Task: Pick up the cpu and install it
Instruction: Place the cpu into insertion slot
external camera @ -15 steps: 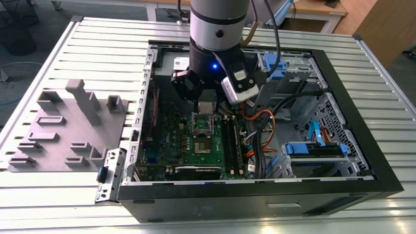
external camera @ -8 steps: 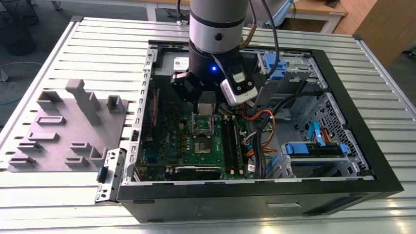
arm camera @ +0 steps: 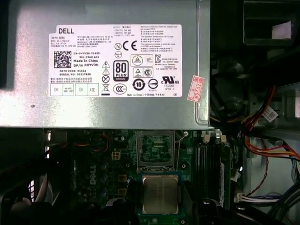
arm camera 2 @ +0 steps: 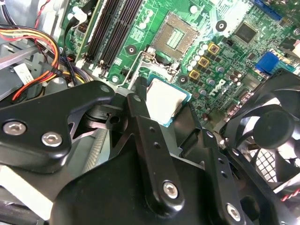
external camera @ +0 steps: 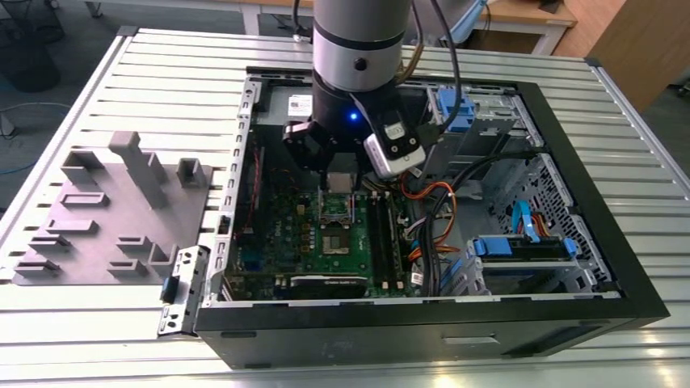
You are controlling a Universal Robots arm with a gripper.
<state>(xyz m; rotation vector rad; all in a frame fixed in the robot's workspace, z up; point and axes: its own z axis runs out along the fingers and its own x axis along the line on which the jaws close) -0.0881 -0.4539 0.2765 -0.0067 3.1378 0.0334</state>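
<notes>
1. The black two-fingered gripper (arm camera 2: 165,105) is clenched on the cpu (arm camera 2: 161,98), a small flat square chip with a pale silvery metal top and a light rim. Its black metal fingers (arm camera 2: 140,117) press against opposite edges of the chip.
2. The cpu (arm camera: 160,194) hangs in the air over the green motherboard (arm camera 2: 225,70), near the square socket with its shiny metal frame (arm camera 2: 174,35). The socket (arm camera: 154,149) is open and its contact field lies bare; the chip is not seated in it.
3. Beside the socket run long black memory slots (arm camera 2: 115,28), and a round black fan (arm camera 2: 276,126) sits on the other side of the gripper.
4. A bundle of orange, red and yellow cables (arm camera 2: 33,42) lies past the memory slots.
5. Beyond the socket stands the large grey metal box with a white label (arm camera: 108,108), a power supply.
6. In the exterior view, the silver-and-black arm (external camera: 358,48) reaches straight down into the open black computer case (external camera: 431,331), with the gripper (external camera: 338,174) low over the motherboard (external camera: 323,250). Blue drive brackets (external camera: 523,246) sit toward the exterior view's right.
7. Outside the case, on the exterior view's left, a grey moulded tray with upright posts (external camera: 108,218) rests on the ribbed aluminium table (external camera: 129,97).
</notes>
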